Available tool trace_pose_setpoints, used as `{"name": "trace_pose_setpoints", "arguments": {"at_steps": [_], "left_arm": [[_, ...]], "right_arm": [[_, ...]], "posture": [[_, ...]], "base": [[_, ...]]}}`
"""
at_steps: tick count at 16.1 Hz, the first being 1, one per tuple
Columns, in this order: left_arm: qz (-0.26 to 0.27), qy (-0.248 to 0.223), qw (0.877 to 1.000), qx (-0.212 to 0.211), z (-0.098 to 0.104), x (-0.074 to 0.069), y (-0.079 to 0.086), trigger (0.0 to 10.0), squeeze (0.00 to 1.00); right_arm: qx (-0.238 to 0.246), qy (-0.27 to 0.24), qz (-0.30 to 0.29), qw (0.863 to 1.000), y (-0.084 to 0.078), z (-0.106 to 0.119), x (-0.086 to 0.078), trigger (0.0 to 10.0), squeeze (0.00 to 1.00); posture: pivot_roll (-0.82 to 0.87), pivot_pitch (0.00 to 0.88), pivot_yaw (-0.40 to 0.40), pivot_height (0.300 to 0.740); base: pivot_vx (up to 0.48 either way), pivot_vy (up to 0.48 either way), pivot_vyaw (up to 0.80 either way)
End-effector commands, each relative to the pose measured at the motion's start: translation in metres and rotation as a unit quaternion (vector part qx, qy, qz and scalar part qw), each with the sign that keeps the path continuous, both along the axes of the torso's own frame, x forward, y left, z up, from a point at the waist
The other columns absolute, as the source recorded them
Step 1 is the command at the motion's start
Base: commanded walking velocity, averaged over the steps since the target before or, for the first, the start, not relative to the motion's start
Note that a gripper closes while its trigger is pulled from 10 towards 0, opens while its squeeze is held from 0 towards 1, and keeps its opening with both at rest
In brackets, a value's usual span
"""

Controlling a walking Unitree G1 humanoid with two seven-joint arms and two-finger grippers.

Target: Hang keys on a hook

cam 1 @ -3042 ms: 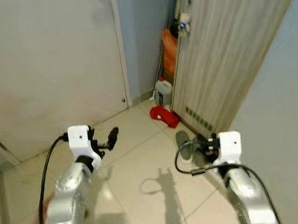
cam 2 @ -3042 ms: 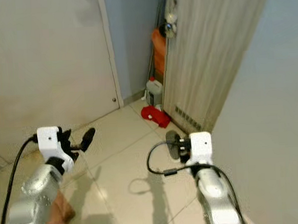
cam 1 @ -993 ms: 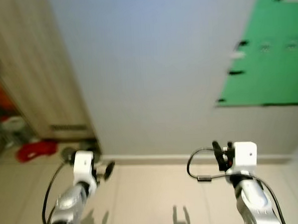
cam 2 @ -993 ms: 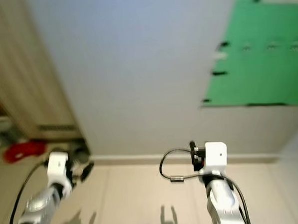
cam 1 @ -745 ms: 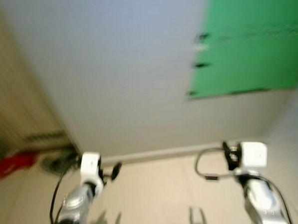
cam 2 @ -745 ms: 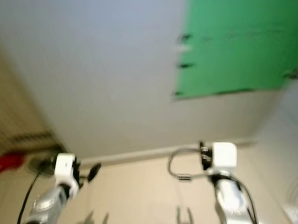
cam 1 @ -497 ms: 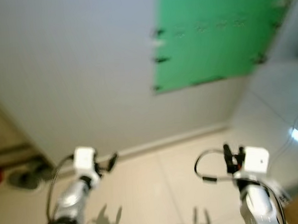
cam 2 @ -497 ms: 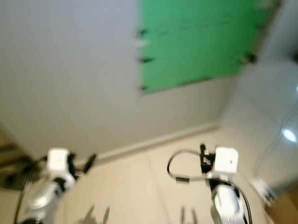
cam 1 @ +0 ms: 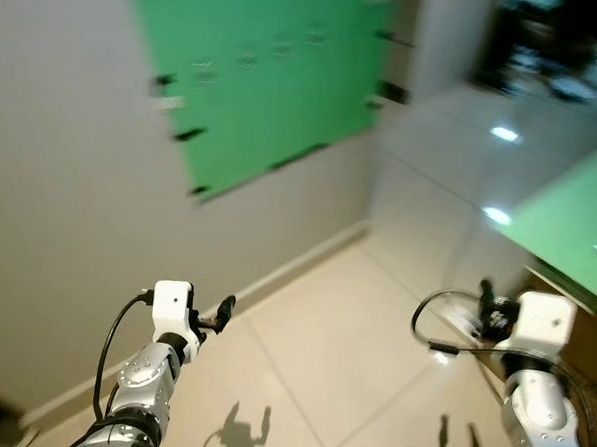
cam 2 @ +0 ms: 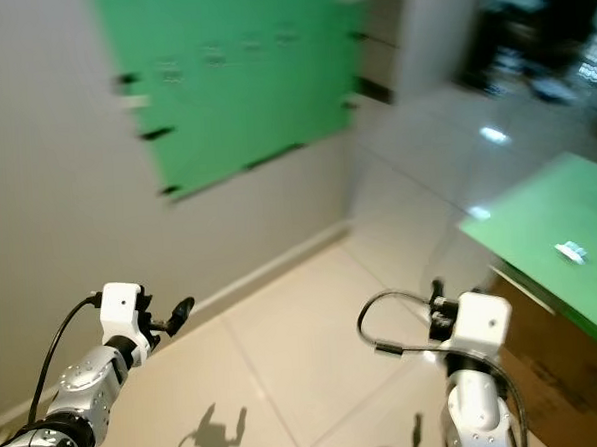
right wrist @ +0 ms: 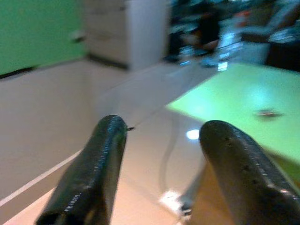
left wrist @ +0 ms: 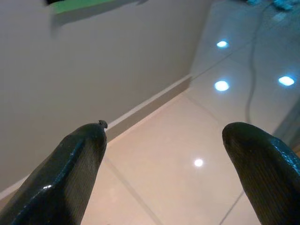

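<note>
A green board point(cam 1: 262, 95) hangs on the grey wall ahead and to the left, with a row of small marks near its top, too blurred to make out. A small pale object point(cam 2: 570, 250) lies on a green tabletop point(cam 2: 529, 226) at the right; in the right wrist view it is a dark speck point(right wrist: 266, 112). I cannot tell what it is. My left gripper point(cam 1: 223, 308) is open and empty, held low above the floor, its fingers point(left wrist: 79, 159) wide apart. My right gripper point(cam 2: 438, 296) is open too, with nothing between its fingers point(right wrist: 101, 154).
Beige floor tiles point(cam 1: 325, 342) stretch ahead, with a white skirting board point(cam 1: 281, 274) along the wall. The green tabletop sits on a brown cabinet point(cam 2: 567, 370) close to my right arm. A dark, blurred room point(cam 1: 549, 30) opens at the far right, beyond a pale cabinet point(right wrist: 126, 28).
The whole view has swung to the right: the green board slid from right to left, and the green table and dark room came into view. Both arms have moved too.
</note>
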State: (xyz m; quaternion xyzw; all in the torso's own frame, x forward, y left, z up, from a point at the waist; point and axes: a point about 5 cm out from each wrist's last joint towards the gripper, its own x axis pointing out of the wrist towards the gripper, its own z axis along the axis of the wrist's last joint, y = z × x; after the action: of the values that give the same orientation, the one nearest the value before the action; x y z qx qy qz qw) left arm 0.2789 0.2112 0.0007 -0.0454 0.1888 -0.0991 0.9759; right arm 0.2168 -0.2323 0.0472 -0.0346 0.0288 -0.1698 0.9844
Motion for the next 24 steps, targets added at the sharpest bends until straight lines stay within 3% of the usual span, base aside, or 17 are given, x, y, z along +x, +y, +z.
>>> {"name": "trace_pose_setpoints", "arguments": {"at_steps": [1, 5, 8, 9, 11, 12, 14, 16, 17, 19, 22, 24], "left_arm": [[0.013, -0.024, 1.0, 0.004, 0.008, 0.003, 0.012, 10.0, 1.0], [0.017, 0.006, 1.0, 0.02, -0.005, -0.007, 0.005, 10.0, 1.0], [0.021, 0.006, 1.0, 0.004, -0.008, -0.007, -0.005, 10.0, 1.0], [0.037, -0.048, 0.998, -0.012, 0.002, -0.004, -0.001, 10.0, 1.0], [0.032, -0.092, 0.995, -0.01, 0.014, 0.002, 0.003, 10.0, 1.0], [0.009, -0.157, 0.987, -0.016, 0.032, 0.011, -0.003, 10.0, 1.0], [-0.043, -0.288, 0.957, -0.008, 0.078, 0.032, -0.028, 10.0, 1.0], [-0.079, -0.33, 0.941, -0.018, 0.109, 0.035, -0.058, 10.0, 1.0], [-0.099, -0.333, 0.938, -0.002, 0.121, 0.032, -0.073, 10.0, 0.0], [-0.1, -0.293, 0.95, 0.039, 0.116, 0.036, -0.08, 10.0, 0.0], [-0.11, -0.281, 0.953, 0.018, 0.121, 0.031, -0.087, 10.0, 0.0], [-0.115, -0.27, 0.956, 0.031, 0.121, 0.028, -0.088, 10.0, 0.0]], "right_arm": [[-0.008, -0.026, -0.012, 1.0, 0.001, 0.014, 0.004, 10.0, 1.0], [-0.012, -0.02, -0.018, 1.0, 0.003, 0.019, 0.005, 10.0, 1.0], [-0.036, -0.007, 0.009, 0.999, 0.01, 0.022, 0.0, 10.0, 1.0], [-0.038, 0.008, 0.021, 0.999, 0.012, 0.021, -0.004, 10.0, 1.0], [-0.029, 0.021, 0.028, 0.999, 0.013, 0.017, -0.008, 10.0, 1.0], [-0.039, 0.015, 0.034, 0.999, 0.014, 0.017, -0.008, 10.0, 1.0], [-0.052, -0.021, 0.028, 0.998, 0.014, 0.025, -0.005, 10.0, 1.0], [-0.044, -0.025, 0.025, 0.998, 0.013, 0.029, -0.003, 10.0, 1.0], [-0.036, -0.024, 0.018, 0.999, 0.011, 0.029, -0.001, 10.0, 1.0], [-0.035, -0.015, 0.019, 0.999, 0.007, 0.026, 0.002, 10.0, 1.0], [-0.031, -0.004, 0.035, 0.999, 0.008, 0.02, 0.008, 10.0, 1.0], [-0.032, 0.0, 0.04, 0.999, 0.009, 0.02, 0.009, 10.0, 1.0]], "posture": [[-0.1, 0.0, 0.071, 0.74], [-0.1, 0.0, 0.07, 0.74], [-0.12, 0.0, 0.058, 0.74], [-0.12, 0.0, 0.05, 0.74], [-0.12, 0.0, 0.041, 0.74], [-0.12, 0.0, 0.037, 0.74], [-0.12, 0.0, 0.038, 0.74], [-0.12, 0.0, 0.042, 0.74], [-0.12, 0.0, 0.05, 0.74], [-0.13, 0.0, 0.065, 0.74], [-0.15, 0.0, 0.079, 0.74], [-0.15, 0.0, 0.083, 0.74]], "base": [[0.0, 0.0, -0.66], [0.0, 0.0, -0.68], [0.0, 0.0, -0.7], [0.0, 0.0, -0.7], [0.0, 0.0, -0.7], [0.0, 0.0, -0.7], [0.0, 0.0, -0.7], [0.0, 0.0, -0.7], [0.0, 0.0, -0.7], [0.0, 0.0, -0.7], [0.0, 0.0, -0.72], [0.0, 0.0, -0.72]]}}
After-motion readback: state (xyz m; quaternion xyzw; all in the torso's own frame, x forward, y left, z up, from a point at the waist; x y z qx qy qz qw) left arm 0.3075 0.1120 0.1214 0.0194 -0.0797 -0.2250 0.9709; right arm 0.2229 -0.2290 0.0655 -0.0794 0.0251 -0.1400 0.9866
